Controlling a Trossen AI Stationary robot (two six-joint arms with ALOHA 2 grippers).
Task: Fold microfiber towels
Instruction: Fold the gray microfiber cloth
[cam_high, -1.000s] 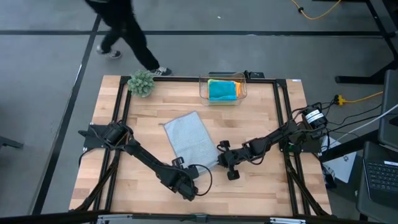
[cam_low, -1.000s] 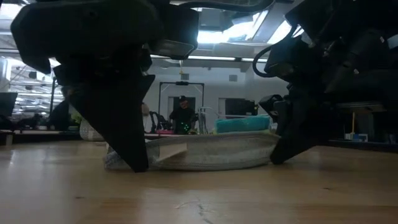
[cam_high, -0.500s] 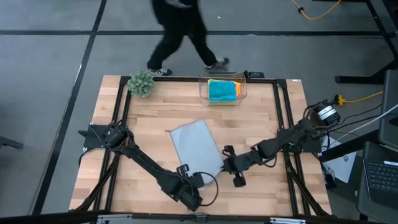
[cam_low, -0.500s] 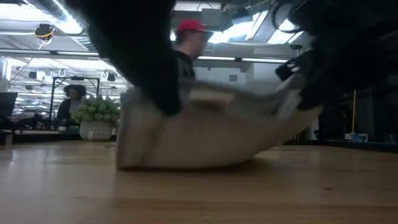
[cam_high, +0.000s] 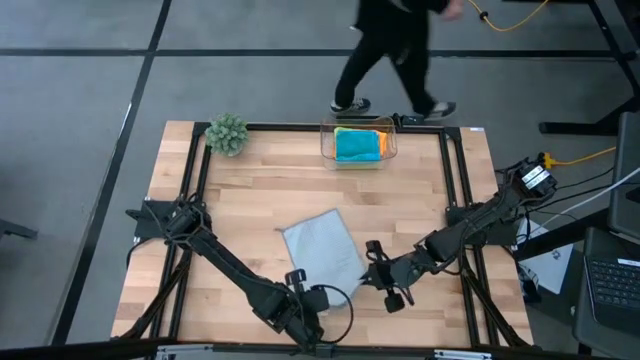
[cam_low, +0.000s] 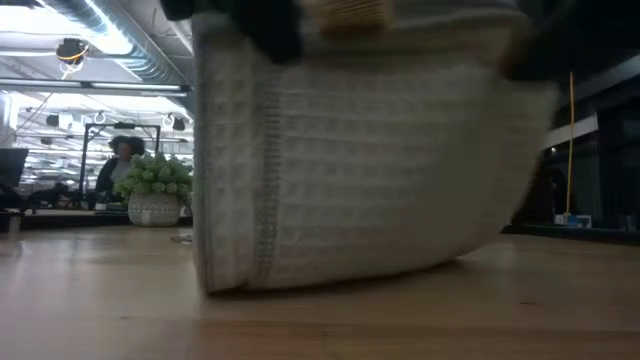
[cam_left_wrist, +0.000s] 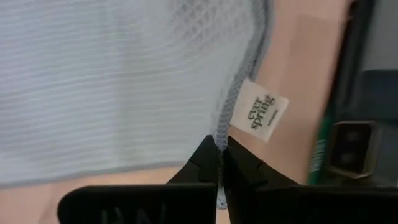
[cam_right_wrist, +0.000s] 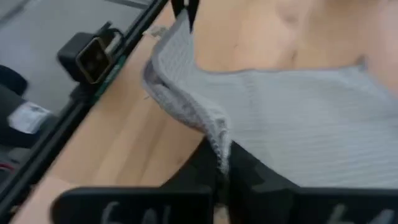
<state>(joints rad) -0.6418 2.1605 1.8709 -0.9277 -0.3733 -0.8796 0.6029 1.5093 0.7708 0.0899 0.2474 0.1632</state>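
I've dragged the light grey waffle-weave microfiber towel (cam_high: 322, 250) toward the desk's near edge; left gripper (cam_high: 297, 283) and right gripper (cam_high: 373, 270) each clamp a near corner, the towel's long axis running away from them.

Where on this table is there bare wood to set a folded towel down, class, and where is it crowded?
Bare wood lies between the plant and the grey towel, and between the clear box and the right arm. The near edge is crowded: left gripper and right gripper both pinch that towel's corners there.
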